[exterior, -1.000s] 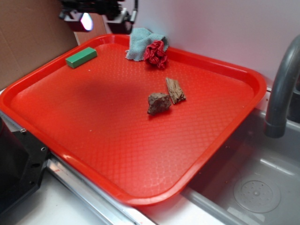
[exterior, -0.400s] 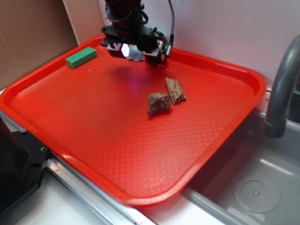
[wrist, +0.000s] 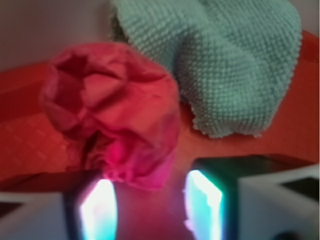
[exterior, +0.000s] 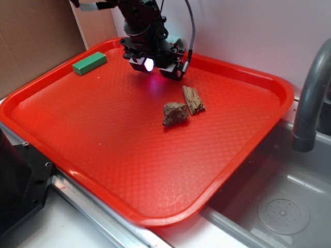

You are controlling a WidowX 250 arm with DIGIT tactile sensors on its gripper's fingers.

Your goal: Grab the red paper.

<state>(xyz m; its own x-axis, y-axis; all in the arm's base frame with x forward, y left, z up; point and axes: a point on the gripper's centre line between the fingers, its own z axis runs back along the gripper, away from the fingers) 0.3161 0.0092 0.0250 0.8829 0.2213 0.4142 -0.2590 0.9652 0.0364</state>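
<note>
Red paper (wrist: pixel 112 112): crumpled wad at the tray's far edge, touching the cloth; seen only from the wrist, hidden behind the arm in the outside view.
Cloth (wrist: pixel 225 60): pale blue-green, beside and behind the wad; top cut off by the frame.
Hand (wrist: pixel 150 210): fingers (wrist: pixel 97 210) spread, glowing, wad's lower end just between them; contact hard to judge, picture blurred. From outside (exterior: pixel 154 64), low over the tray's far side.
Tray (exterior: pixel 103 155): red, whole only from outside.
Outside view only: green block (exterior: pixel 89 63), brown rock (exterior: pixel 176 113), bark piece (exterior: pixel 193 99), grey faucet (exterior: pixel 310 98).
</note>
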